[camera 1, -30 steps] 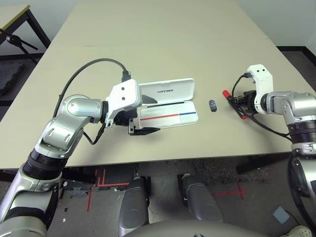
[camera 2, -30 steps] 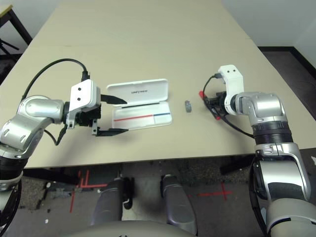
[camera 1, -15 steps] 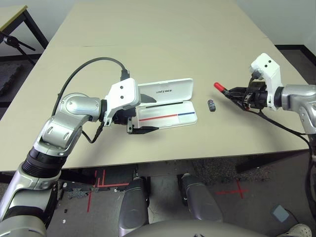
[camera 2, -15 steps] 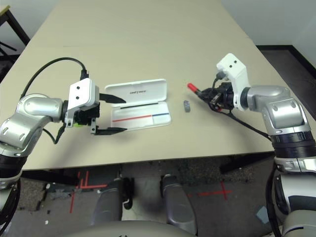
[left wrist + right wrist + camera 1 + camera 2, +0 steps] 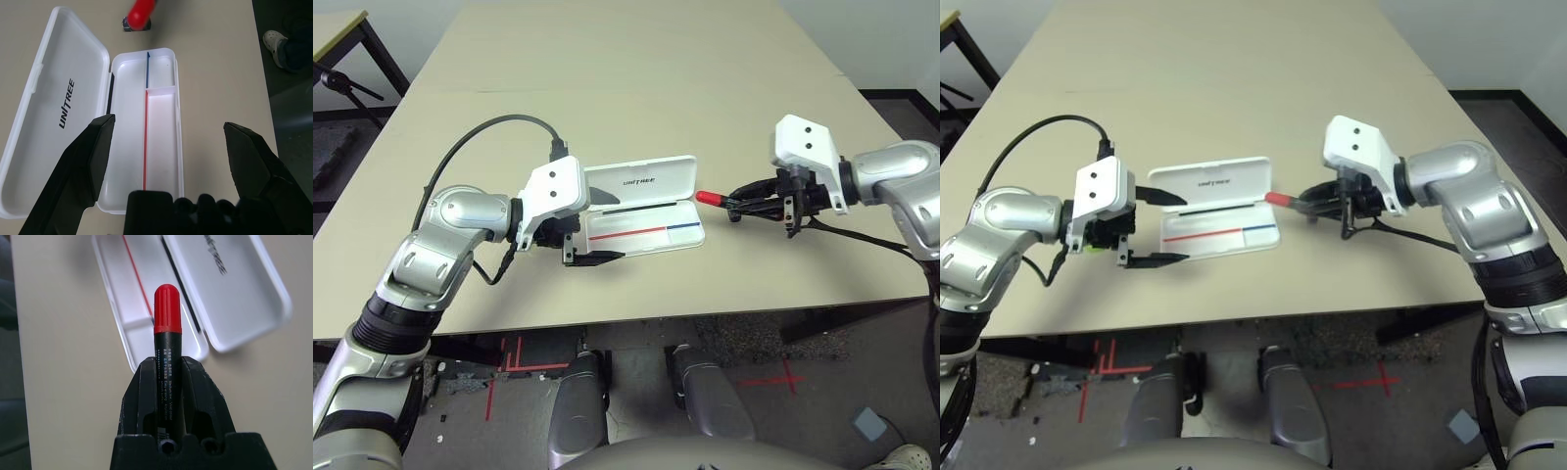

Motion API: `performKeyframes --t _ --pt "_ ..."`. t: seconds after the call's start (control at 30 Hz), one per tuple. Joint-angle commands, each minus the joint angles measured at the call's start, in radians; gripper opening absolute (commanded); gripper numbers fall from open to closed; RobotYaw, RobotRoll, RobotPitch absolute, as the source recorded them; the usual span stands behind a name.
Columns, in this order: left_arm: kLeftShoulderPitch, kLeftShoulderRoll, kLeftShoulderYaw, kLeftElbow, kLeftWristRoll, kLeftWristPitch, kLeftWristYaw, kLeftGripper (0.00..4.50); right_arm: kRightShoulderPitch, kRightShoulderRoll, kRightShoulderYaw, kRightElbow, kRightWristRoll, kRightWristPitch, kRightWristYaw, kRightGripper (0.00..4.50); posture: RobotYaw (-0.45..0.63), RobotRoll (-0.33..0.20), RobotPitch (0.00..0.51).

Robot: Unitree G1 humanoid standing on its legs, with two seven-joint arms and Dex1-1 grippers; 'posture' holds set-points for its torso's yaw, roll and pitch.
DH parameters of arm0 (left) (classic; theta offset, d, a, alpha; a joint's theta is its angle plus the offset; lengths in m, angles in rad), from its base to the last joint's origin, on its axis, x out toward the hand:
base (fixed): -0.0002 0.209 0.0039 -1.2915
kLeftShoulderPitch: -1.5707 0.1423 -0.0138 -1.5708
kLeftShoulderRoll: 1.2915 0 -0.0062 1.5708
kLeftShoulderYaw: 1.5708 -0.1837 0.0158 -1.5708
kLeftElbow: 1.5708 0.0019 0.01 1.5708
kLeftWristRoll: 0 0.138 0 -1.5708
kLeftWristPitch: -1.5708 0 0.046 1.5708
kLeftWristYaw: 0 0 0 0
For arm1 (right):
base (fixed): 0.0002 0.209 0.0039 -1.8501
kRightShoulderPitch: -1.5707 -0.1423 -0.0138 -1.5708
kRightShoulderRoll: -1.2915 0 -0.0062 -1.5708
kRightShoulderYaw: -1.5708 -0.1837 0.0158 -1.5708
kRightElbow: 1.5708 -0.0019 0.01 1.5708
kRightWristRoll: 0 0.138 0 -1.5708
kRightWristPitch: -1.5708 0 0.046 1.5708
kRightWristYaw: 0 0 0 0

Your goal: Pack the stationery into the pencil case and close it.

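The pencil case lies open at mid-table, lid flat behind the tray, which has red and blue lines inside. My left gripper is open at the case's left end, one finger over the lid and one off the tray's near edge. My right gripper is shut on the marker, which has a black body and a red cap. The red end hovers just off the case's right end, pointing at it. A small dark piece peeks out beside the red end. A bit of green shows under my left wrist.
The beige table stretches far behind the case. Its near edge runs close in front of both arms. A black cable loops over my left forearm.
My right arm has swung left with the marker, from the table's right side to the case's right end, turning the red end toward the case. The left arm has stayed put.
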Motion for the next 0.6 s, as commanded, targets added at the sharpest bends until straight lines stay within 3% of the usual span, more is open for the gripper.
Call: performKeyframes --t 0.03,0.6 --pt "0.012 0.008 0.006 -0.011 0.009 -0.003 0.014 4.5 -0.021 0.081 0.036 0.055 -0.027 -0.105 -0.01 0.46 -0.13 0.0 0.14" --pt "0.02 0.008 -0.002 -0.02 0.017 -0.004 0.049 4.5 -0.084 0.249 0.154 0.2 -0.219 -0.367 -0.023 0.46 -0.11 0.0 0.134"
